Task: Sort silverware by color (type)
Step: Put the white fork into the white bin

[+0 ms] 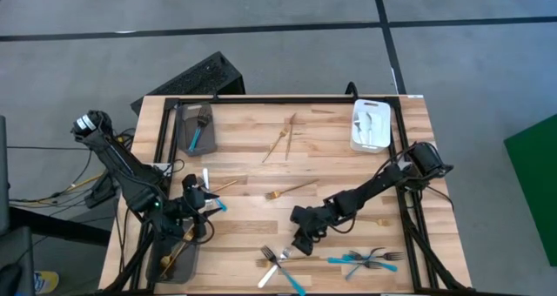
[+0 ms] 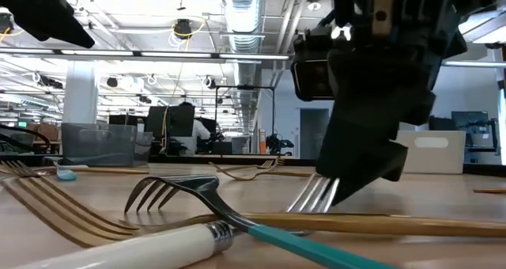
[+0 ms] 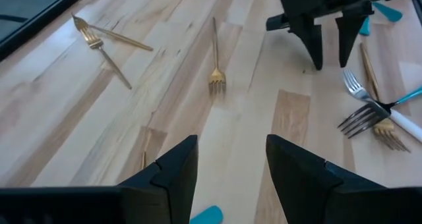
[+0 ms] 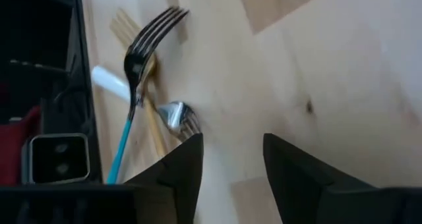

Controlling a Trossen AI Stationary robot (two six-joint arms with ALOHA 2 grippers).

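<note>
Fingers of the right gripper (image 1: pixel 305 242) stand spread and empty, low over the table beside a fork pile (image 1: pixel 280 265) at the near edge. Pile lies just left of them, handles seemingly crossing. Left gripper (image 1: pixel 202 211), also spread, waits farther off.

1. The table (image 1: pixel 331 170) is pale wood in joined planks, smooth with a soft sheen.
2. The gold forks (image 1: pixel 280 144) look like polished metal with a warm, brassy gloss.
3. The turquoise-handled fork (image 2: pixel 237 221) has dark shiny metal tines and a smooth, glossy handle, likely plastic.
4. A white handle (image 2: pixel 118 249) beside it looks smooth and glossy too.
5. The right gripper (image 3: pixel 328 43) fingers are matt black, plastic-looking.
6. The white tray (image 1: pixel 371 126) at the far right corner looks like smooth plastic.
</note>
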